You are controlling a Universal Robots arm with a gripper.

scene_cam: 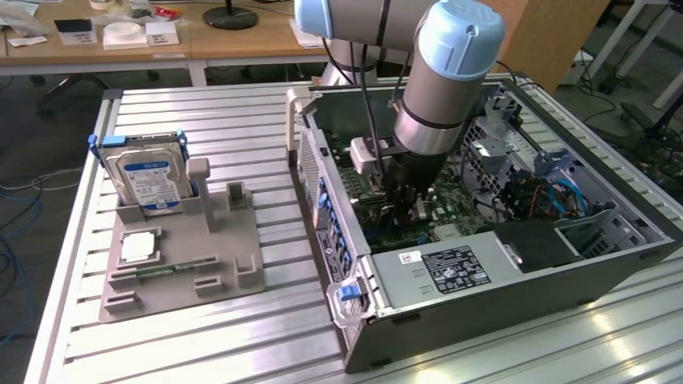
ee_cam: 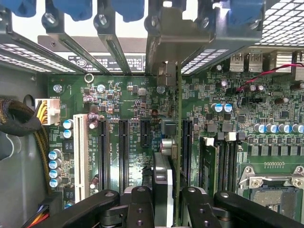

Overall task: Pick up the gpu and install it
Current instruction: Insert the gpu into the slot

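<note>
GPU carried into the case, not yet seated

The gripper (ee_cam: 167,199) is clamped on the gpu (ee_cam: 178,137), held edge-on above the motherboard (ee_cam: 118,95) inside the computer case (scene_cam: 513,280); pickup is done; the card hangs over a slot (ee_cam: 186,145); whether it is pressed home cannot be told.

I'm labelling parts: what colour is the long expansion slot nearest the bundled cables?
White, the long plastic expansion slot beside black ones; wrist view shows it best.

A lab: slotted aluminium table (scene_cam: 245,120), wooden desks (scene_cam: 203,40), floor cables (scene_cam: 16,224).
</note>
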